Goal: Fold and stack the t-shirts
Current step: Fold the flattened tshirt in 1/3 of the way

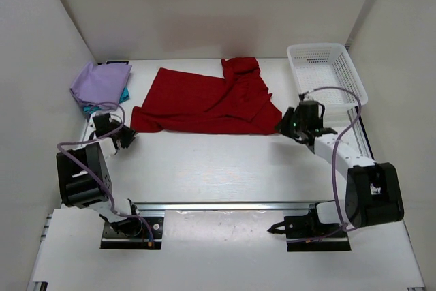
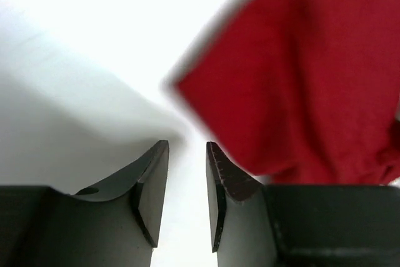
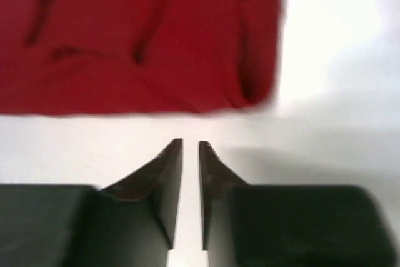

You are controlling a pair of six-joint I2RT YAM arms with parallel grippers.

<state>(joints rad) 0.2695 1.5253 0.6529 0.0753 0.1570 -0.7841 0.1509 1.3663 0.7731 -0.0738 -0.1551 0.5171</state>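
We see soft matt cloth in the red t-shirt (image 1: 204, 103) and the lavender t-shirt (image 1: 100, 81), white plastic mesh in the basket (image 1: 323, 69) at the far-right corner of the smooth matt table (image 1: 218, 161).

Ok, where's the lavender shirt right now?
In the top view, the lavender shirt sits at the far left, lying on the teal shirt, left of the red shirt.
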